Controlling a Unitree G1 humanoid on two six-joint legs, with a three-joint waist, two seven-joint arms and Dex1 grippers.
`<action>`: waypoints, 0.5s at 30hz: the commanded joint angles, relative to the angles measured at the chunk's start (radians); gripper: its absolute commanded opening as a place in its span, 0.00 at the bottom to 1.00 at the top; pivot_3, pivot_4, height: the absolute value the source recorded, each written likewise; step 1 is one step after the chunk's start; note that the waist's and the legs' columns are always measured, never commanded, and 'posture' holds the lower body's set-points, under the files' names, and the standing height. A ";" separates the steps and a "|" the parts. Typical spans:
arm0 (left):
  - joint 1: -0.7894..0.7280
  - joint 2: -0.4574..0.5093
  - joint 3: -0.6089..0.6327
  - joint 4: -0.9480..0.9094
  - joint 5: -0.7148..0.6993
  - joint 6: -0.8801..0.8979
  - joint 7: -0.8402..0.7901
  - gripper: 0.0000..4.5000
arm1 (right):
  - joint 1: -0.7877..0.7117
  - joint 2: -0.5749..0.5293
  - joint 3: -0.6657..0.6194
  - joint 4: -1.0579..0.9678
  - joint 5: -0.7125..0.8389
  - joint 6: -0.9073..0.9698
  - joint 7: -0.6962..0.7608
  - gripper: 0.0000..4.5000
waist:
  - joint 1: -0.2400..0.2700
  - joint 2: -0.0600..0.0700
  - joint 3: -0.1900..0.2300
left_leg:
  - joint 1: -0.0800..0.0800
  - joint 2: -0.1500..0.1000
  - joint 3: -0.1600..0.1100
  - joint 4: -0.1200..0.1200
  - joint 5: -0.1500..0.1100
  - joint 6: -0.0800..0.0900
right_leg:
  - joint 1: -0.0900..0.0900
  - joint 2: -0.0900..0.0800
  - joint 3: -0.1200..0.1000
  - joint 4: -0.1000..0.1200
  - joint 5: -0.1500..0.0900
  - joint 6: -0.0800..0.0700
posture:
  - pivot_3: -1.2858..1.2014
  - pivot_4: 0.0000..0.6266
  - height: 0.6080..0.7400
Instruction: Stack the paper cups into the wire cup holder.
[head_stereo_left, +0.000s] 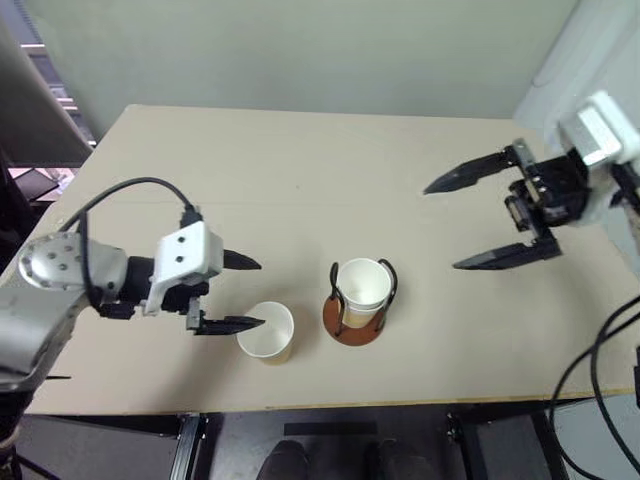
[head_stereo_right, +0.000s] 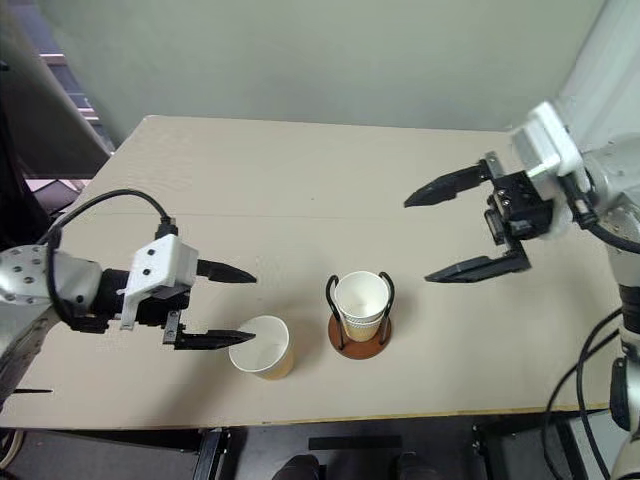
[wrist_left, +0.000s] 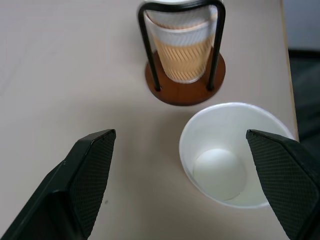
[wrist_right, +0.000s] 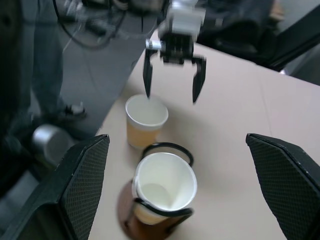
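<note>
Loose paper cup (head_stereo_left: 267, 331), lower centre: light, crushable; we'd pinch its rim gently. Left gripper (head_stereo_left: 243, 293) and right gripper (head_stereo_left: 452, 223) jaws spread, empty.

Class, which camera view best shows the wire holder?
The left wrist view: the wire holder is close, its loops, wooden base and cups plain. Both eye views show it small, from above; the right wrist view cuts off its base.
</note>
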 joint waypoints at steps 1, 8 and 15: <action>-0.073 -0.010 -0.072 0.047 0.062 -0.046 -0.043 1.00 | 0.040 -0.034 -0.090 -0.108 0.050 0.049 -0.060 0.99 | -0.008 0.000 0.000 | 0.000 0.000 0.000 0.000 0.000 0.000 | 0.000 0.000 0.000 0.000 0.000 0.000 | 0.52 0.24 1.00; -0.176 -0.066 -0.204 0.121 0.147 -0.089 -0.117 0.96 | 0.123 -0.064 -0.158 -0.224 0.080 0.096 -0.147 0.99 | -0.018 0.001 0.000 | 0.001 0.001 0.000 0.001 0.000 0.000 | 0.000 0.000 0.000 0.001 0.001 0.002 | 0.52 0.24 1.00; -0.201 -0.092 -0.239 0.151 0.187 -0.108 -0.157 0.45 | 0.163 -0.089 -0.186 -0.261 0.087 0.107 -0.183 1.00 | -0.020 0.001 0.000 | 0.000 0.001 0.000 0.000 0.000 0.001 | 0.000 0.000 0.000 0.000 0.002 0.004 | 0.52 0.24 1.00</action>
